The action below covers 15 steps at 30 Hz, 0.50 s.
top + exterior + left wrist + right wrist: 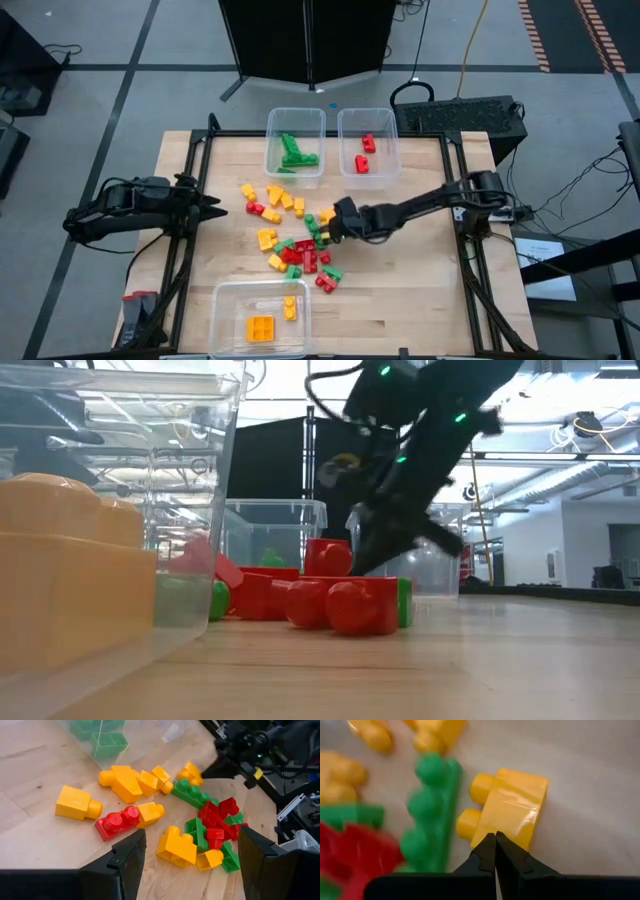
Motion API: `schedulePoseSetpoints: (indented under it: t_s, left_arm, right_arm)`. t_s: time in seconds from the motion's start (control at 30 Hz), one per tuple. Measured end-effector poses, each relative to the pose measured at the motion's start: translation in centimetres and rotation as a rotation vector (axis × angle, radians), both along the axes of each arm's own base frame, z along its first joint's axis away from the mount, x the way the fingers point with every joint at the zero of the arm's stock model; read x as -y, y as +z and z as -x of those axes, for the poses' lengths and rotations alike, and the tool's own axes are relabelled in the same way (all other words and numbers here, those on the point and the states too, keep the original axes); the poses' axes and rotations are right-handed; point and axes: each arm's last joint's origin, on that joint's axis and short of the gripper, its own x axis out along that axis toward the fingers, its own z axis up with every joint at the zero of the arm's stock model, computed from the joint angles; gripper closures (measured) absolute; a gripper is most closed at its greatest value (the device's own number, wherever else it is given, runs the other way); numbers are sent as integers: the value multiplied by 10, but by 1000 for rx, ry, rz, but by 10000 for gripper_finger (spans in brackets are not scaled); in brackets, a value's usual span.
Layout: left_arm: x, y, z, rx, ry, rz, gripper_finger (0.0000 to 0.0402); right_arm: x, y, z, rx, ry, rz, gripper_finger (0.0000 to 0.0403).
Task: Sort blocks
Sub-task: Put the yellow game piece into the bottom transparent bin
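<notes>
Right gripper closed and empty at the block pile; left gripper waits open at the table's left side.

The right fingers are pinched together, holding nothing, tips just at a two-stud yellow plastic brick — probably lined up to nudge or pick it. A long green studded brick lies just beside it, crowding any grasp. The loose red, green and yellow toy blocks sit mid-table between three clear plastic tubs: green and red at the far edge, yellow nearest.
</notes>
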Motion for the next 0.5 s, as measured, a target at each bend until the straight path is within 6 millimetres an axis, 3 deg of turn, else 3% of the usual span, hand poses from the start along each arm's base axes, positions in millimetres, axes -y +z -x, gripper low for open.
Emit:
schedulePoseSetpoints:
  t_s: [0.3,0.5]
  left_arm:
    - [0,0,0,-1,-7,-5,191]
    - [0,0,0,-4,-17,-24,191]
  right_arm:
    - [-53,23,63,-289,-80,-88,403]
    - [-67,50,83,-248,-33,-93,402]
